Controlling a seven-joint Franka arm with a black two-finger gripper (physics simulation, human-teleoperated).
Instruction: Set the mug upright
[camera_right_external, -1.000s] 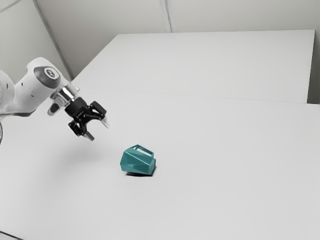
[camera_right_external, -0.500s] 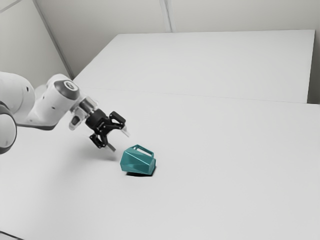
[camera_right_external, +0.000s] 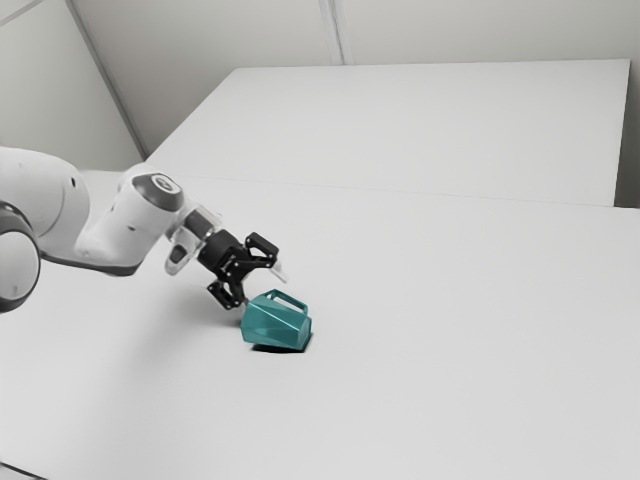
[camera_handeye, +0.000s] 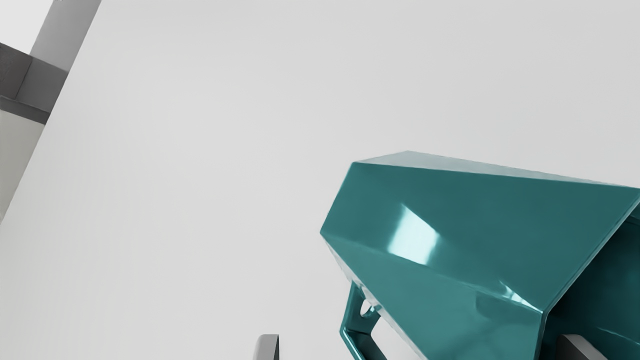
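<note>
In the exterior view my gripper (camera_right_external: 262, 291) hangs over the table, tilted down toward the exterior view's right, close by the mug. The teal faceted mug (camera_right_external: 274, 325) lies on its side, its handle on the upper side. From the hand, the gripper (camera_handeye: 420, 347) has its fingers wide apart. One fingertip shows at the mug's open mouth, the other stands beyond the handle side. Part of the mug (camera_handeye: 430, 235) and its handle (camera_handeye: 350, 327) lie between them in that view. Whether either finger touches the mug, I cannot tell.
The mug rests on a large white table (camera_right_external: 450, 300). Behind it is another white surface (camera_right_external: 430, 120), with pale walls beyond. A dark cable crosses the exterior view's lower left corner.
My gripper has moved toward the exterior view's right and downward, from well away to right beside the mug. The mug lies where it was.
</note>
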